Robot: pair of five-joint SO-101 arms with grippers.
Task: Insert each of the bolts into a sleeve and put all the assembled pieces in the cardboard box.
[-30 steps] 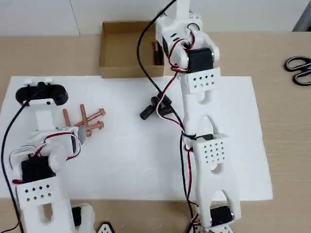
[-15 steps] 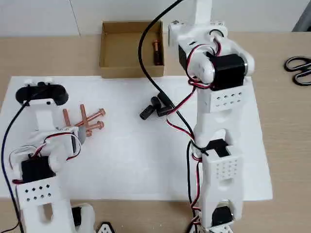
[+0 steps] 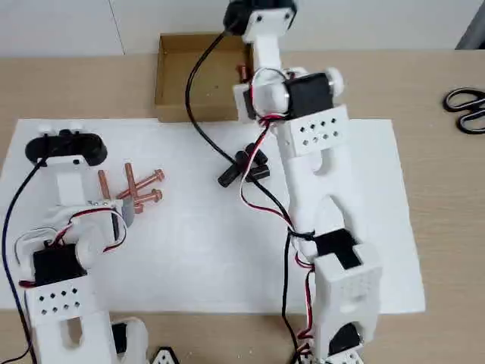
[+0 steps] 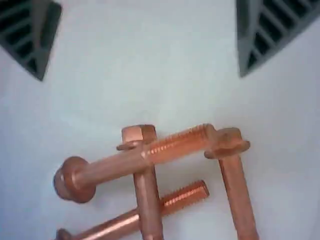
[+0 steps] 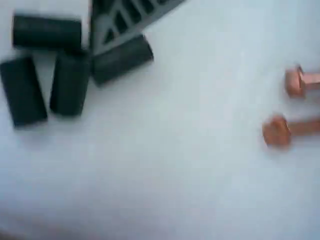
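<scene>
- The wooden table (image 3: 443,227) bears both arms and all the parts.
- A white sheet (image 3: 204,258) covers most of the table's middle, and the loose parts lie on it.
- The right arm (image 3: 318,136) stretches from the near edge across the sheet to the far side. Its end is over the far right corner of the cardboard box (image 3: 197,112). Whether the right gripper (image 5: 107,35) is apart or together cannot be told.
- The left arm (image 3: 61,296) is folded up at the sheet's near left corner. The left gripper (image 4: 140,65) hangs above the bolts (image 4: 150,150), spread wide, holding nothing and clear of them.
- The cardboard box sits on bare wood just beyond the sheet's far edge, open at the top. Inside, by the wall on the right arm's side, a copper bolt end (image 3: 242,73) shows. The arm hides the rest of that piece.
- Scissors (image 3: 453,106) lie on bare wood, well off to the right of the sheet.
- The four copper bolts lie in a loose heap on the sheet's left part. One lies across another's shank, a third's head touches its threaded end, and a fourth crosses the same shank lower down.
- Four black sleeves (image 5: 70,85) lie on their sides in a tight cluster near the sheet's middle. They are just beside the right arm and well apart from the bolts.
</scene>
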